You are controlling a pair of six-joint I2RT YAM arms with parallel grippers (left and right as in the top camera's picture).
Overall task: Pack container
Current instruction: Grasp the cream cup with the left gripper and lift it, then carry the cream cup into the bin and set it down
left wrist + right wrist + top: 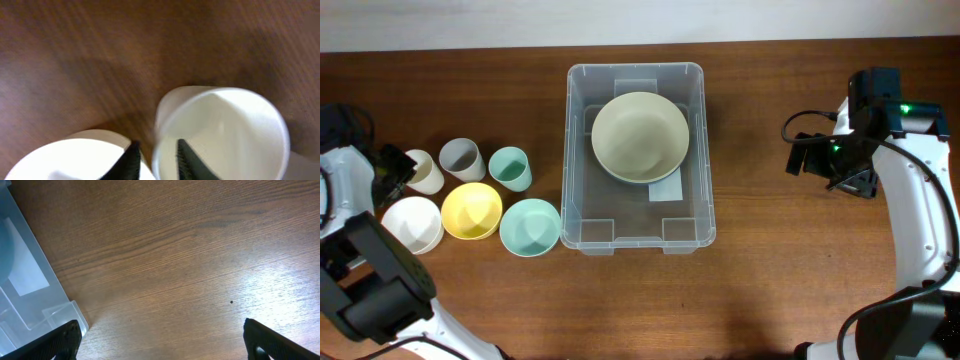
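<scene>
Container [706, 150] at table centre, bowl [640, 137] inside: light, stiff, slick clear plastic, probably best held by its rim. Right gripper [161, 325], at its 3 o'clock, spread empty. Left gripper [157, 146], at 9 o'clock, straddles a cup [225, 132] wall; whether it is clamped cannot be told.

Bright, even light overhead; soft shadows beside bin [636, 68]; glare patch on table [280, 275], right wrist; cup [225, 130] blurred, left wrist.
</scene>
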